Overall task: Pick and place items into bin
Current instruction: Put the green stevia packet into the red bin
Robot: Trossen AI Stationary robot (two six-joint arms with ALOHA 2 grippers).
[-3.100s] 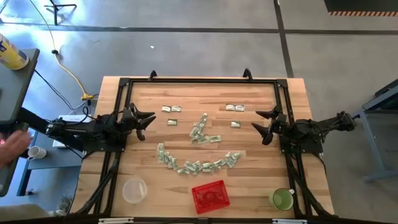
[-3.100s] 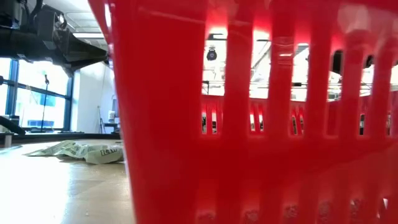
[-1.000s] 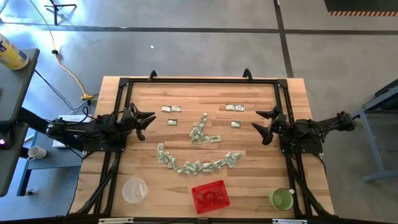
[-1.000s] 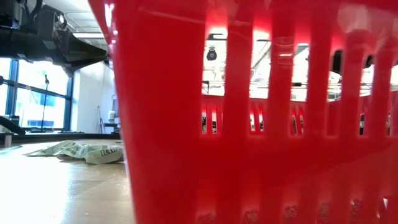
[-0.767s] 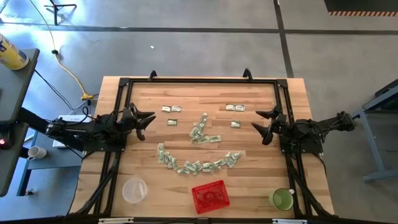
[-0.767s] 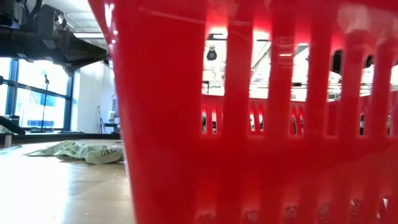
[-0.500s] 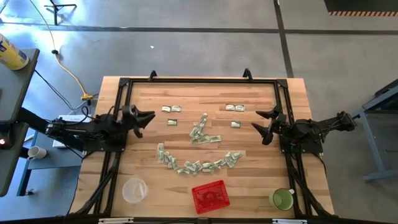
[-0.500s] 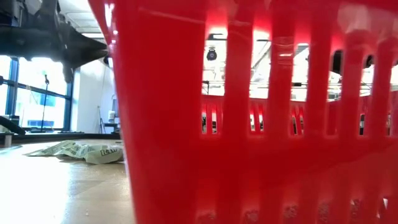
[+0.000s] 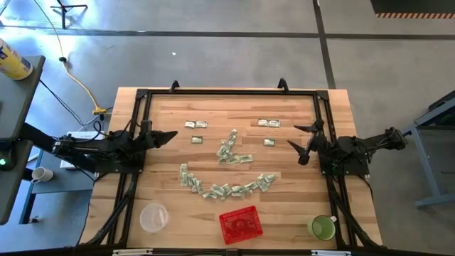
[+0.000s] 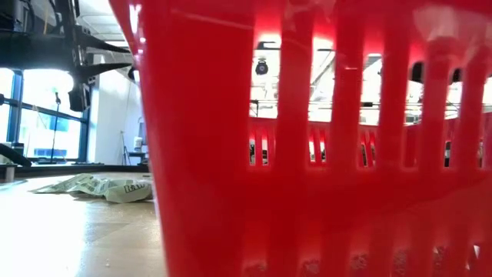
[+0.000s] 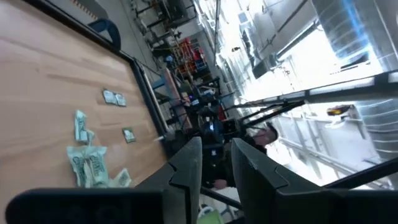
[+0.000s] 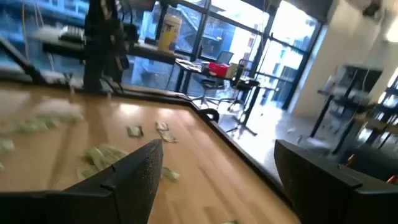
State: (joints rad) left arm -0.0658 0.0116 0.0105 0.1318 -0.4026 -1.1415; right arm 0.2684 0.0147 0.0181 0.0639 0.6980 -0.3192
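Left hand (image 9: pixel 173 133) now closed; one bin (image 9: pixel 240 223).

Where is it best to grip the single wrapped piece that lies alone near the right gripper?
Grip the lone wrapped piece across its short sides, coming straight down. It lies flat on the table, apart from the others, nearest the open right gripper.

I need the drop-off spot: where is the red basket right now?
In the high view the red basket sits at the table's near edge, centre, just below the arc of wrapped pieces, between the clear round container and green cup.
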